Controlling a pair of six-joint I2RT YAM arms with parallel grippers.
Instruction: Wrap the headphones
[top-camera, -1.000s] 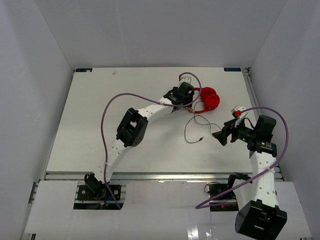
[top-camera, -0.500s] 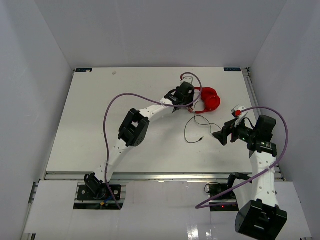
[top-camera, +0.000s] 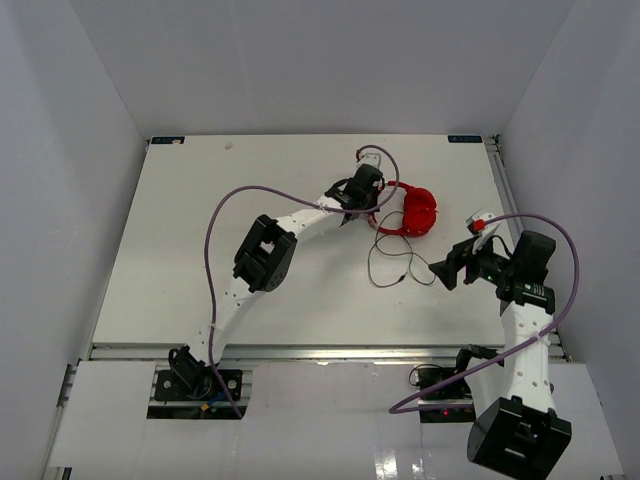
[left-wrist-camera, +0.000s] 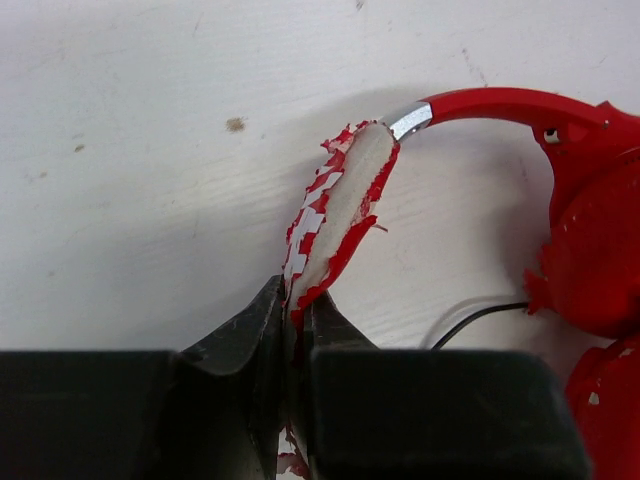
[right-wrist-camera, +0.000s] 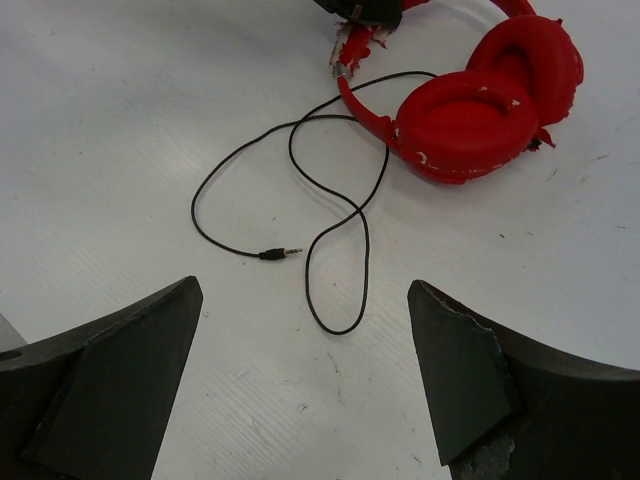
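The right arm (top-camera: 524, 330) has white links (top-camera: 530, 365), boxy black joints (top-camera: 520, 436), a purple cable (top-camera: 566, 290) and black claw (right-wrist-camera: 302, 300).

The left arm (top-camera: 300, 222) stretches far forward and to the right, and the left gripper (left-wrist-camera: 290, 335) is pinched tight on the band of the headphones (left-wrist-camera: 345, 215). The right arm (top-camera: 522, 325) stands bent above its base. The right gripper (right-wrist-camera: 303, 300) points inward with both fingers spread wide, holding nothing.
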